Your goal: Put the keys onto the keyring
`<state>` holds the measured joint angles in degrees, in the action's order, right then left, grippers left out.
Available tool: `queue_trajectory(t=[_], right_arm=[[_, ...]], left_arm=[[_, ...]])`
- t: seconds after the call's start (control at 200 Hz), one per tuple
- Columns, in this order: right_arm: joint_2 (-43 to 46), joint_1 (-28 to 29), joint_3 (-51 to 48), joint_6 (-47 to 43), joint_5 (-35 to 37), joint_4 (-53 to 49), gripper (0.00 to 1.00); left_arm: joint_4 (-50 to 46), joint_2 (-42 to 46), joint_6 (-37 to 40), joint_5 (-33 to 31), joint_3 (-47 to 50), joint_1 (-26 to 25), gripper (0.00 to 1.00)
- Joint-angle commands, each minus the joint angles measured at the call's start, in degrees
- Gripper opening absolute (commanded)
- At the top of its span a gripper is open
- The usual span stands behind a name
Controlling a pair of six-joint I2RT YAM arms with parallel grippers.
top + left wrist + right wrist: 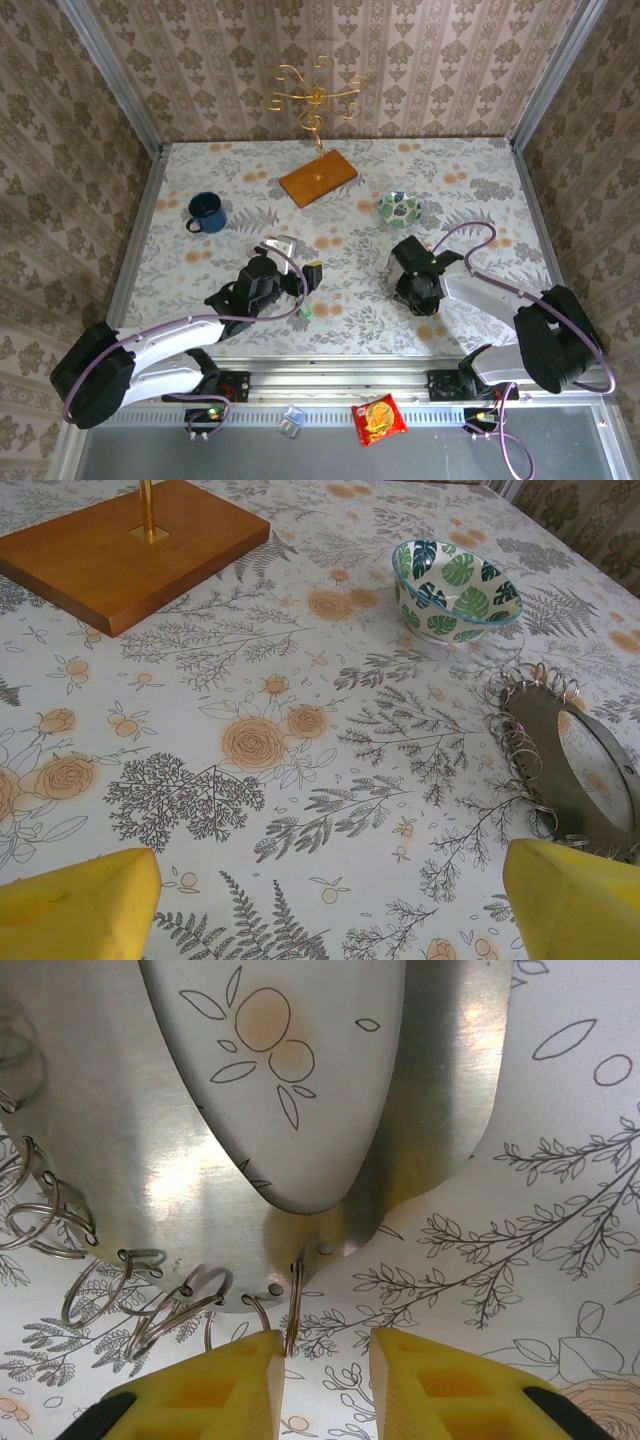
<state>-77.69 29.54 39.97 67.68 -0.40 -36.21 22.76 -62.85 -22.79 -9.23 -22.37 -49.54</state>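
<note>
The keyring is a flat metal plate [120, 1110] with several split rings along its edge, lying on the flowered tablecloth. My right gripper [325, 1345] is at the plate's edge, jaws a little apart. One ring [292, 1305] stands on edge between them and touches the inner face of the left finger [240, 1380]; the other finger is clear of it. The plate [530, 730] also lies to the right of my left gripper [328, 865], which is wide open over bare cloth. A key with a green head [305, 312] lies just near of the left gripper [298, 256].
A leaf-patterned bowl [400, 209] sits beyond the right gripper [400, 272]. A wooden base [318, 180] with a gold hook stand is at the back centre, and a blue mug [205, 212] at the back left. Wallpapered walls close in three sides.
</note>
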Motion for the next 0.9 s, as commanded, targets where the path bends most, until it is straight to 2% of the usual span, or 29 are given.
queue_trajectory(t=[0.0,0.615,0.895], right_arm=[[-1.1,0.4,2.0,-0.4,2.1,-1.3,0.29],[-5.2,0.4,3.9,-1.8,4.2,-2.4,0.19],[-4.3,0.4,4.6,-3.3,5.1,-3.6,0.03]], left_arm=[[0.4,0.7,-0.1,0.1,-1.2,-0.6,0.89],[-0.7,-0.2,0.0,-0.4,-1.7,-0.6,0.89],[-1.9,-0.3,0.0,-0.5,-2.6,-1.0,0.89]])
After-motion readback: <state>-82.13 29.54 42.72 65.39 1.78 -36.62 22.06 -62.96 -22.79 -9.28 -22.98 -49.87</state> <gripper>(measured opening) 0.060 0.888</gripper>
